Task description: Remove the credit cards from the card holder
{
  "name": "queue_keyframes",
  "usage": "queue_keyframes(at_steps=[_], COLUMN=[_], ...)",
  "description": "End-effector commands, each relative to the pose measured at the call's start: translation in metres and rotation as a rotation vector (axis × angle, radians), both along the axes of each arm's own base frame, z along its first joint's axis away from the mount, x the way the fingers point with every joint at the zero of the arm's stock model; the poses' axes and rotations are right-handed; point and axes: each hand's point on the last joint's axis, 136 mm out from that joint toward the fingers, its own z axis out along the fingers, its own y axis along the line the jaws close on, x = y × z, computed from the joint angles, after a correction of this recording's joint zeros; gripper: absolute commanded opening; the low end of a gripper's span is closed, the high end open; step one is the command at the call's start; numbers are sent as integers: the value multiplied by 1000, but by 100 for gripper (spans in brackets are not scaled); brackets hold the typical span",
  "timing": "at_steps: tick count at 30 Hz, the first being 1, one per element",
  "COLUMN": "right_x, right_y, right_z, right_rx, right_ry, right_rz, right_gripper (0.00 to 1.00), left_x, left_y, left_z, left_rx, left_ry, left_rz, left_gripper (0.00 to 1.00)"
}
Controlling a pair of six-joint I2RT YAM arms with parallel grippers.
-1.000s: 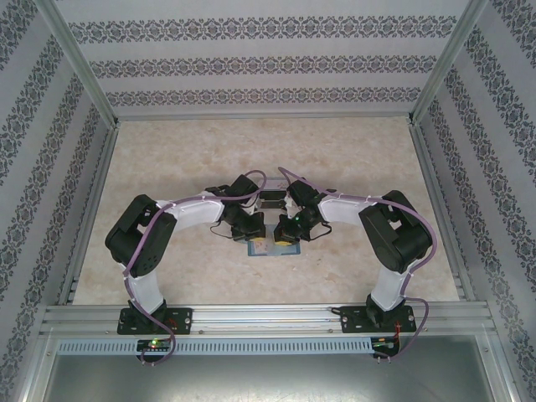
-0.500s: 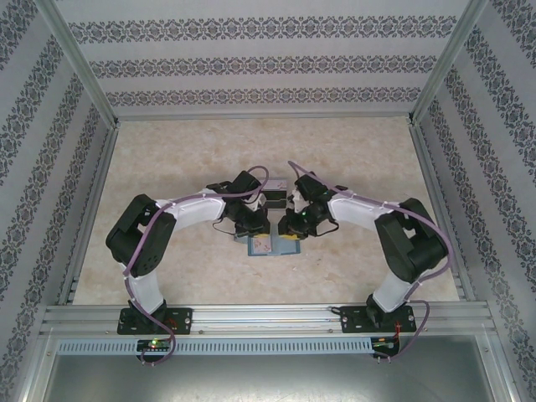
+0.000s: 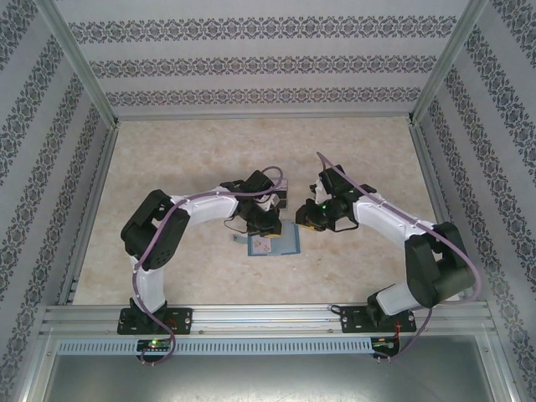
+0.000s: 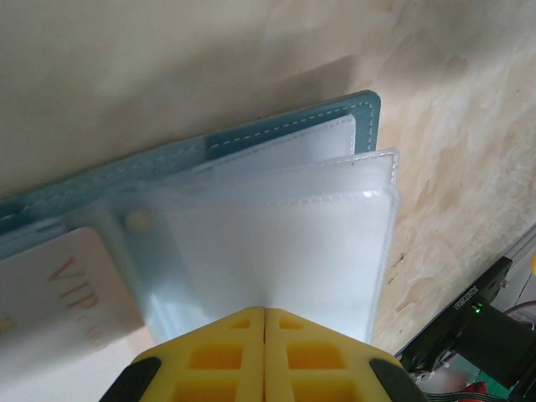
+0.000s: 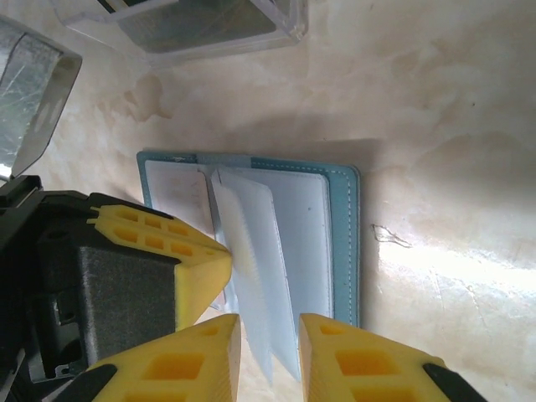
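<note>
Card holder point(image 5: 343, 243) sleeves between right fingers point(image 5: 368, 364)

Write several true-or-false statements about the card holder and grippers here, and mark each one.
1. The card holder lies open on the table. True.
2. The left gripper is wide open. False: its fingers are pressed together at the edge of the clear sleeves.
3. A pale card lettered VIP shows beside the sleeves. True.
4. The clear plastic box rests on the card holder. False: it sits on the table, apart from it.
5. The right gripper is shut tight. False: its fingers stand apart.
</note>
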Motion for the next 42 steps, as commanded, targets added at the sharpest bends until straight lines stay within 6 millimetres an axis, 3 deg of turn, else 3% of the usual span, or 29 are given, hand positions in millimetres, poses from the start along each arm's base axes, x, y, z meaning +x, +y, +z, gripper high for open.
queue_keyframes(at_steps=[1,8,15,26,32,42], right_x=[-6,-12,-24,-29,-28,-24], right_y=[-4,1,23,36,41,61], right_z=[-1,-5,-19,-43,-45,-40], right_rx=[-7,25,37,27,27,36], right_ry=[6,29,86,140,148,135], right_rz=[-9,-11,50,74,82,114], right_gripper=[26,22,13,11,11,11], left_x=[-6,-10,-12,-3,1,4], left_y=[-12,-14,-11,-5,9,51], left_z=[-1,-16,-24,4,10,11], left_rx=[-13,15,33,20,37,113], left_ry=[12,42,53,-42,-65,-87], left_rz=[-48,-57,-52,-13,18,73], left_gripper=[7,6,6,6,6,6])
